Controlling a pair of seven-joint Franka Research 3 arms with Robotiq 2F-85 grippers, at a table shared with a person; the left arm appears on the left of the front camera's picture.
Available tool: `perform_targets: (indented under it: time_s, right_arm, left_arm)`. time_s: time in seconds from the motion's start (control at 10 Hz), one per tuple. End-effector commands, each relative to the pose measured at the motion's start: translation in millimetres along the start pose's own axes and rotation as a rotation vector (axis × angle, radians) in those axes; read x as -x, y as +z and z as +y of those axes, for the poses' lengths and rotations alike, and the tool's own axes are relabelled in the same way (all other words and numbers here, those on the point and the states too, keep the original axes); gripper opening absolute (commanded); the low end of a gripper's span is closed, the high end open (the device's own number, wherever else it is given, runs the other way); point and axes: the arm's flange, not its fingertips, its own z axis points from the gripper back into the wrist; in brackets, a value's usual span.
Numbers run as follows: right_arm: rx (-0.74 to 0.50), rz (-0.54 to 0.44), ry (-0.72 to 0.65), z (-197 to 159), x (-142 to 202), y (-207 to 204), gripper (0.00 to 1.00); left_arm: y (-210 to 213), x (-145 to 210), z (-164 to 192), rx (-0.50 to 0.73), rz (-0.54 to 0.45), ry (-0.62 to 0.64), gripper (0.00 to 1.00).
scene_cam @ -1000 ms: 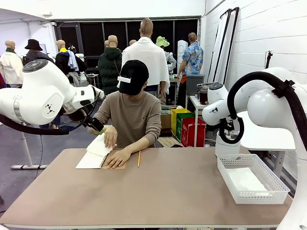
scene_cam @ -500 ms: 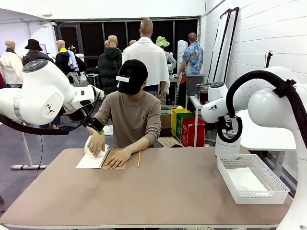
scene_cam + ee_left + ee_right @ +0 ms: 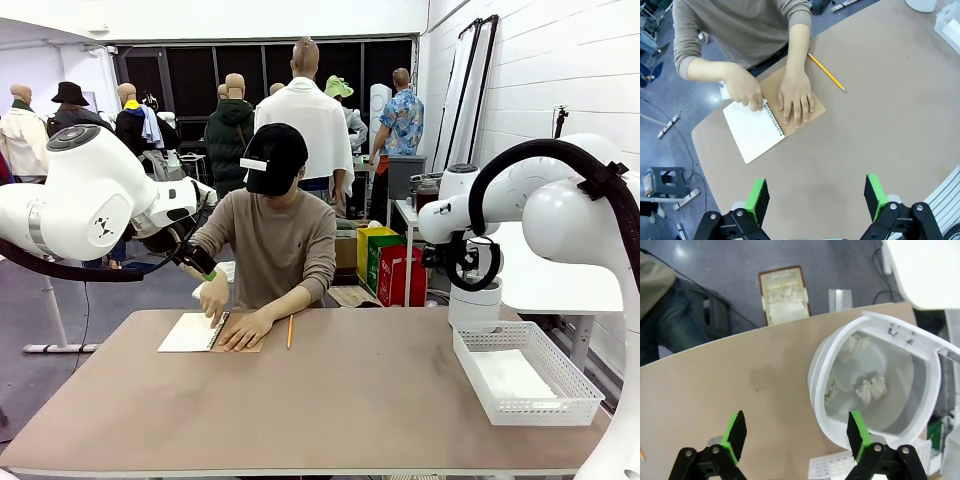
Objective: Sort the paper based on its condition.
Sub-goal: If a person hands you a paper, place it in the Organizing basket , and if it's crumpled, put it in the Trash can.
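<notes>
person's hand (image 3: 742,87) pinches plain white paper (image 3: 754,131) on brown-covered spiral notebook (image 3: 774,120) beside yellow pencil (image 3: 826,72), no print readable; left gripper (image 3: 815,200) and right gripper (image 3: 796,435) hover with jaws apart, empty.

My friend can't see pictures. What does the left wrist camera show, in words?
A person's hands hold open a spiral-bound notebook with a brown cover on a tan table, one hand pinching its white page near the spiral. A yellow pencil lies beside it, and the open left gripper hangs above.
</notes>
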Motion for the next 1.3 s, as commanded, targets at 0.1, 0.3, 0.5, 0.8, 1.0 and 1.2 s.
perform_targets:
  time_s: [0.1,0.3,0.5,0.8,1.0,1.2]
  right_arm:
    - [-0.048,0.008,0.076,6.6,11.3,16.2,1.00]
    - [-0.045,-0.013,0.171,27.1,29.0,36.2,1.00]
    - [-0.088,-0.012,0.301,45.7,56.6,62.8,1.00]
    - [-0.155,0.003,0.525,65.8,103.5,100.2,1.00]
    - [-0.192,-0.014,0.653,70.3,134.1,122.4,1.00]
    - [-0.259,-0.004,0.777,68.4,155.1,140.2,1.00]
  left_arm:
    - [0.4,0.3,0.4,0.000,0.000,0.002,1.00]
    - [0.4,0.3,0.4,0.000,0.000,0.002,1.00]
    - [0.4,0.3,0.4,0.000,0.000,0.002,1.00]
    - [0.4,0.3,0.4,0.000,0.000,0.002,1.00]
    - [0.4,0.3,0.4,0.000,0.000,0.002,1.00]
    - [0.4,0.3,0.4,0.000,0.000,0.002,1.00]
